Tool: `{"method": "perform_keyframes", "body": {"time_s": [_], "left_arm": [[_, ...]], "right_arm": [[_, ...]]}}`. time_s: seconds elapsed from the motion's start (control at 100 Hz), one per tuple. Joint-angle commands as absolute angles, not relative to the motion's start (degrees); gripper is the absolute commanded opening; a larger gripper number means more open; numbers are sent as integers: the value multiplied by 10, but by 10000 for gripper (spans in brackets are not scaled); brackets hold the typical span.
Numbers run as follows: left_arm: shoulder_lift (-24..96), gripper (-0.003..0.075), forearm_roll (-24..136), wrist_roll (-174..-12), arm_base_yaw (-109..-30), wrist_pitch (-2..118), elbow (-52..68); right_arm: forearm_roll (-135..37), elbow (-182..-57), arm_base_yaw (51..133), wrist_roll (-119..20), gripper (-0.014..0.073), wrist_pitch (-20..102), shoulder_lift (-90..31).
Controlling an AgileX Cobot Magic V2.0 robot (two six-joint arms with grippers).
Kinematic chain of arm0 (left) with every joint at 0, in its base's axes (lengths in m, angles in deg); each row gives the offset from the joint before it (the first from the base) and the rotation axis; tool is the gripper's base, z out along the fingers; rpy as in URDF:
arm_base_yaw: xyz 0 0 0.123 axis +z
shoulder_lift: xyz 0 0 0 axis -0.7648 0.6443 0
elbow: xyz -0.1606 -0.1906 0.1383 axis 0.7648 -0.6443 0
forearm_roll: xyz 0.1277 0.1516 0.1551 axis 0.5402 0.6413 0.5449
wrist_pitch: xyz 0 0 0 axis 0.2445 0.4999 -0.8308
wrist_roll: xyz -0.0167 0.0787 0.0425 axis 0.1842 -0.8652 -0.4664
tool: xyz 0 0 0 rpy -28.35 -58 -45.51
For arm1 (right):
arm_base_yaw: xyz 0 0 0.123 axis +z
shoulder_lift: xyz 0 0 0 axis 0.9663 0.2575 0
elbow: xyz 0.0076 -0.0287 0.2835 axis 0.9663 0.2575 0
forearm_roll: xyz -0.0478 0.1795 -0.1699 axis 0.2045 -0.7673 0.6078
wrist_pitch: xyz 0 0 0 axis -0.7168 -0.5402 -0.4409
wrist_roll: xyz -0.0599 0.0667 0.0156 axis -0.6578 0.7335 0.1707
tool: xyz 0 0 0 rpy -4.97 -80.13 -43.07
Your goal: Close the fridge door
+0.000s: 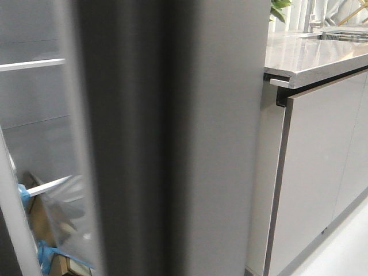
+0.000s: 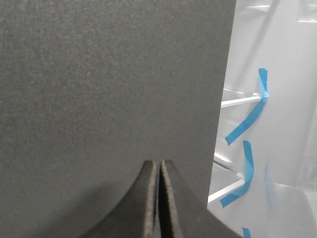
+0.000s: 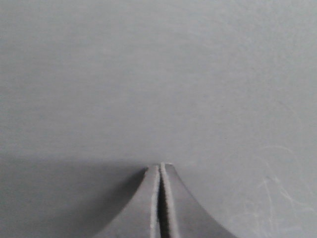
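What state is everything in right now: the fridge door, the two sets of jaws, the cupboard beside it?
fridge door: still ajar, inner shelves visible past its edge.
left gripper: jaws shut, empty, tips at the dark door face.
right gripper: jaws shut, empty, close to a plain grey surface.
cabinet front: closed.
blue tape strips: stuck on, ends curling.

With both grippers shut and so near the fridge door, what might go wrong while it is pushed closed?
1. The left gripper meets the fridge door near its edge, so it may slip off toward the shelves with blue tape.
2. The door fills the front view, hiding both arms, so contact is hard to check.
3. The right gripper faces a plain grey surface; which panel, I cannot tell.
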State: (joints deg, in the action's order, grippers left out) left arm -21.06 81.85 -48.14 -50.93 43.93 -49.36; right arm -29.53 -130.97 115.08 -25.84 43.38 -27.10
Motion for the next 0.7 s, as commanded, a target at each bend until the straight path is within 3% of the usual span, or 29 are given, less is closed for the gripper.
{"method": "perform_keyframes", "body": {"time_s": [0.0,0.69], "left_arm": [[-200,-21,818,-479,-511,395,-510],[-200,-21,818,-479,-511,395,-510]], "right_arm": [[-298,-1360,1161,-256,-76,476,-237],[-299,-1595,1163,-252,-76,490,30]]}}
